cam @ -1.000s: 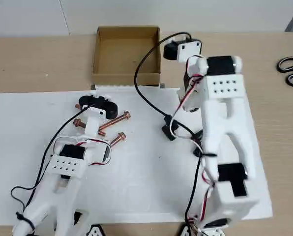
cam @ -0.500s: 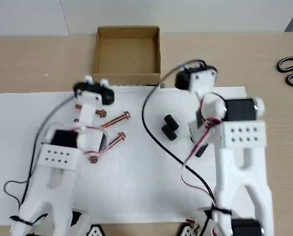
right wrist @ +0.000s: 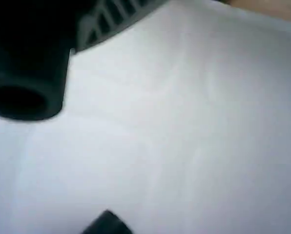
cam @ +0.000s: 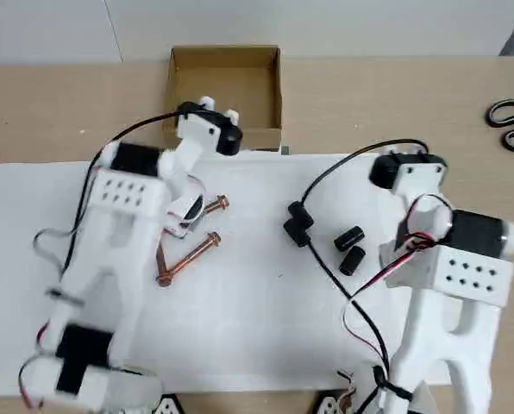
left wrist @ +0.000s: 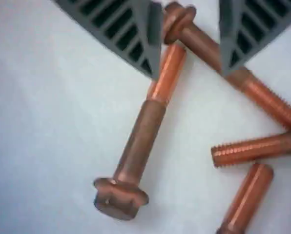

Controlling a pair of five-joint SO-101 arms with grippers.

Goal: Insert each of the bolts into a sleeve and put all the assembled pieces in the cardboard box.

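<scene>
Copper bolts [left wrist: 140, 131] lie under the left hand [left wrist: 189, 68], its fingers [left wrist: 121, 24] spread wide apart.

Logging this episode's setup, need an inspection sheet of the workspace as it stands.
Surface: white paper sheet on a wooden table.
Job's things: four copper bolts loose on the sheet, bare; four black sleeves loose on the sheet; cardboard box empty.
Clutter: scissors on the table, off the sheet.
Grippers: left gripper open above the bolts; right gripper low over the sheet beside a sleeve, state unclear.
Cables: black cable crosses the sheet past the sleeves.
Surroundings: pale wall or floor beyond the table.
</scene>
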